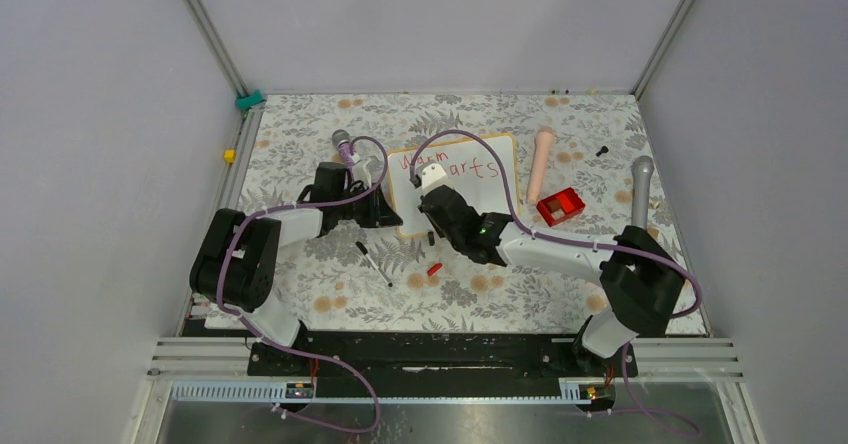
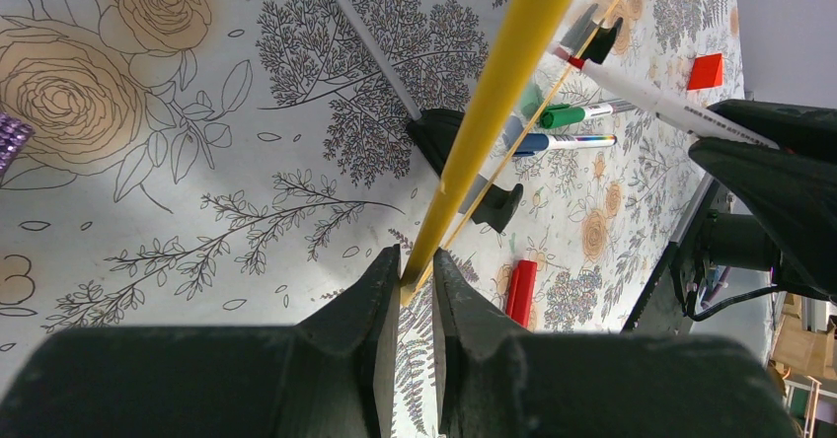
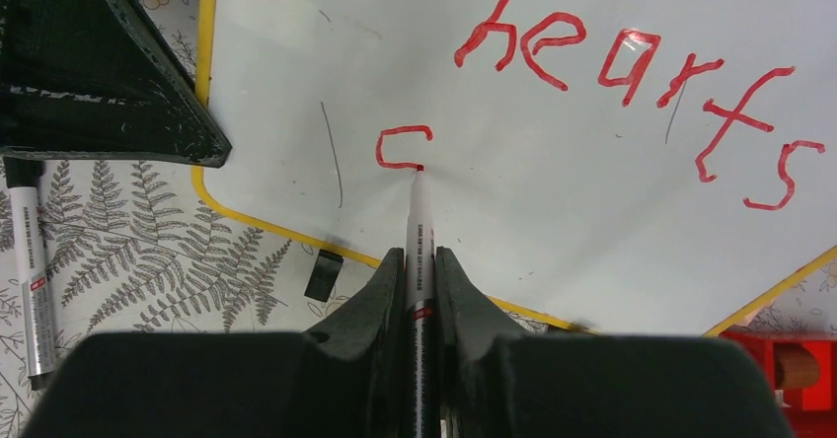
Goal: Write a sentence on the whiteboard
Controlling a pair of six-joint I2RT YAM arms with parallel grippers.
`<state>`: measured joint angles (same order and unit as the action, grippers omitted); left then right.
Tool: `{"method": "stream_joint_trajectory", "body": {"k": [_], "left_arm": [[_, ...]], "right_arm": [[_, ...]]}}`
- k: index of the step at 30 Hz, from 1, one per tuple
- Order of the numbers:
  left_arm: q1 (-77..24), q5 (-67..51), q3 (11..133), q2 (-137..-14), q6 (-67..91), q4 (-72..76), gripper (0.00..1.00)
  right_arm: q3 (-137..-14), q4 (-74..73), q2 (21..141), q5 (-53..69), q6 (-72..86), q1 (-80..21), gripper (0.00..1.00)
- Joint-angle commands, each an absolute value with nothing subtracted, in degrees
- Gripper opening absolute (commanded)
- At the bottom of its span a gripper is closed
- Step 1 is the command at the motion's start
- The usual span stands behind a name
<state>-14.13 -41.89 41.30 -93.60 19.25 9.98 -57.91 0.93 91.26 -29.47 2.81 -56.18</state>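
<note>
The whiteboard lies tilted at the middle of the table, with a yellowish frame and black clip feet. The sentence in red reads "Warm", then "hearts", then a single "c" on the third line. My right gripper is shut on a white red-ink marker. The marker's tip touches the board at the end of the "c". My left gripper is shut on the board's frame at its left edge; it also shows in the top view.
A pink cylinder, a red box and a grey handle-like item lie right of the board. A black pen and a red cap lie in front. A green marker and a blue one lie in front of the board.
</note>
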Motion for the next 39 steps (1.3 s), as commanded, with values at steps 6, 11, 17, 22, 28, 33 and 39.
{"method": "stream_joint_trajectory", "body": {"k": [6, 11, 17, 22, 28, 33, 39], "left_arm": [[-13.52, -40.33, 43.44, -94.11, 18.61, 11.27, 0.00], [-13.52, -40.30, 43.40, -94.09, 18.55, 11.25, 0.00], [-13.52, -40.28, 43.33, -94.11, 18.54, 11.25, 0.00], [-13.52, -40.26, 43.35, -94.13, 18.54, 11.30, 0.00], [-13.45, -40.26, 43.44, -94.16, 18.61, 11.36, 0.00], [-13.53, -40.26, 43.37, -94.11, 18.59, 11.40, 0.00], [-13.51, -40.38, 43.42, -94.19, 18.61, 11.39, 0.00]], "right_arm": [[-57.20, 1.16, 86.44, -28.60, 2.72, -55.15, 0.00], [-53.57, 5.12, 81.63, -26.17, 2.73, -55.12, 0.00], [-54.33, 3.55, 82.31, -28.00, 3.16, -54.12, 0.00], [-55.94, 2.49, 84.27, -28.24, 3.66, -53.62, 0.00], [-57.50, 2.30, 86.42, -28.32, 3.52, -53.28, 0.00], [-57.83, 2.69, 86.55, -28.21, 3.42, -53.26, 0.00], [-58.04, 2.75, 86.83, -28.48, 3.44, -52.85, 0.00]]}}
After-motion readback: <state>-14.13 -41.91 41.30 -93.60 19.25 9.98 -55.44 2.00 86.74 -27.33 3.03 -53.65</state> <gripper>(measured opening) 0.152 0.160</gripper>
